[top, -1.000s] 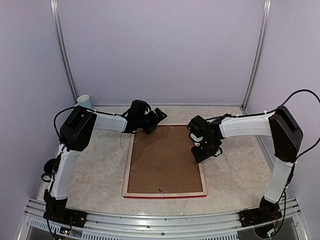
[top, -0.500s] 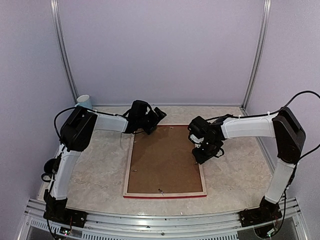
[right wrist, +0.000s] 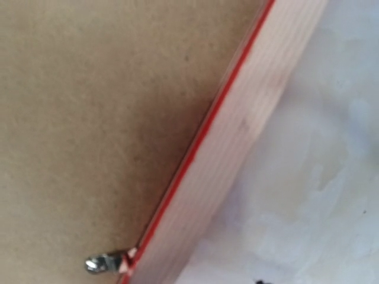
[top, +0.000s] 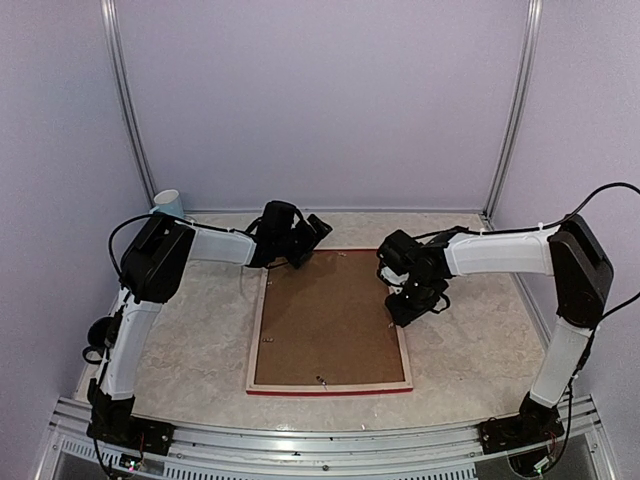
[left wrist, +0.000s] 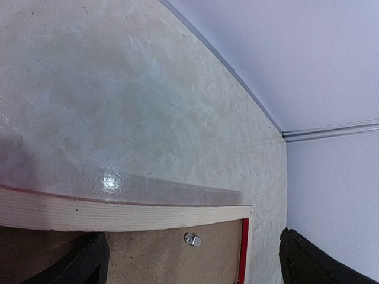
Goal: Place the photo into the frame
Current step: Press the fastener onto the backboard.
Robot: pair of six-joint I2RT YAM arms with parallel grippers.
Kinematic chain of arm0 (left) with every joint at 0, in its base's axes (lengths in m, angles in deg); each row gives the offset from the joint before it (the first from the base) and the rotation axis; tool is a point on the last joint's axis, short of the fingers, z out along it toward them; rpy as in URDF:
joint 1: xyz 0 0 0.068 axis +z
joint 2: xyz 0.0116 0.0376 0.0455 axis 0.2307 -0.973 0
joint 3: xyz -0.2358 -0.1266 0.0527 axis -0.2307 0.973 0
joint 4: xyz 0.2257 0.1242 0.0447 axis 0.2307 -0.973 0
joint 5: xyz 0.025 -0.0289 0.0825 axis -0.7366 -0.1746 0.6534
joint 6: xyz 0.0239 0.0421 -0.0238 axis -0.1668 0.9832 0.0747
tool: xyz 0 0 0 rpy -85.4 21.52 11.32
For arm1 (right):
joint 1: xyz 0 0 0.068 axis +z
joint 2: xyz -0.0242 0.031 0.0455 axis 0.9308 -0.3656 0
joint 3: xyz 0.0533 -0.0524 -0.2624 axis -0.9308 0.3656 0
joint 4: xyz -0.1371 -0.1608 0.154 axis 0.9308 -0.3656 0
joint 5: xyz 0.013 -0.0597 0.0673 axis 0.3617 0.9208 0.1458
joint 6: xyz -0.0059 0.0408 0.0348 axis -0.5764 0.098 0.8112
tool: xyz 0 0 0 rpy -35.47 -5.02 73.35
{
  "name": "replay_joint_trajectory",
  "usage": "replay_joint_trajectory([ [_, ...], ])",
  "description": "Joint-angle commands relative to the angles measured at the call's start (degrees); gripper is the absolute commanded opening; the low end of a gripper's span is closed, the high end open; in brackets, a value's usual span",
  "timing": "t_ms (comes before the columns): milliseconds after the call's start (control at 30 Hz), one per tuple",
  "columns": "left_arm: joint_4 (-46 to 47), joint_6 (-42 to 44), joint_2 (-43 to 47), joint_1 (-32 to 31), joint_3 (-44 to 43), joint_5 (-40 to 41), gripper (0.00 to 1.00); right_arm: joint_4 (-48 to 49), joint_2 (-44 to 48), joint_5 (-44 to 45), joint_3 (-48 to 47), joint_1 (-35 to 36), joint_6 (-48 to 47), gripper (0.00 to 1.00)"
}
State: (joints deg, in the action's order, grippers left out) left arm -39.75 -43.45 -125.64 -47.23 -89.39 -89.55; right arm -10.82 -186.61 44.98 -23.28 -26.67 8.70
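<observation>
The frame [top: 257,330] lies face down on the table, pale wood back up, with a red edge along its near side. A brown backing board [top: 325,320] fills it. The photo is hidden. My left gripper [top: 310,243] is open at the frame's far left corner; its fingers [left wrist: 77,266] straddle the far bar [left wrist: 118,213] and a metal clip [left wrist: 192,239]. My right gripper [top: 410,303] points down at the frame's right bar [right wrist: 249,136], close above it, near another clip [right wrist: 103,262]. Its jaws do not show.
A pale blue cup [top: 168,203] stands at the far left corner of the table by the wall. Purple walls close the table in on three sides. The arm bases sit on the metal rail [top: 320,445] at the near edge.
The right arm's elbow has shifted slightly to the right, while its gripper stays over the frame's right bar. The left arm and the frame have not moved.
</observation>
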Motion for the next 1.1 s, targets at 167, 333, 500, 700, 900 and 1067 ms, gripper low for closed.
replay_joint_trajectory([
  [167,-1.6,3.9,0.0,0.9,-0.2,3.8,0.99,1.6,-2.3,-1.9,-5.2,0.4,5.1,0.48],
  [333,-4.1,6.5,-1.2,1.7,-3.9,6.5,0.99,2.6,-2.9,-1.5,-5.4,0.4,6.6,0.49],
  [500,-2.7,8.3,-1.5,2.4,-5.9,5.6,0.99,3.6,-2.7,-0.5,-5.2,0.3,7.6,0.50],
  [700,-6.7,12.8,0.2,2.7,-10.8,1.3,0.99,4.3,-2.2,0.3,-5.1,0.0,8.8,0.51],
  [900,-9.0,18.3,13.8,1.2,4.6,2.1,0.99,5.3,-1.1,-1.8,-3.2,-0.6,9.6,0.51],
  [1067,-7.3,21.5,27.5,-1.6,23.8,8.4,0.99,6.3,-1.1,-1.8,-1.4,-0.7,10.1,0.50],
])
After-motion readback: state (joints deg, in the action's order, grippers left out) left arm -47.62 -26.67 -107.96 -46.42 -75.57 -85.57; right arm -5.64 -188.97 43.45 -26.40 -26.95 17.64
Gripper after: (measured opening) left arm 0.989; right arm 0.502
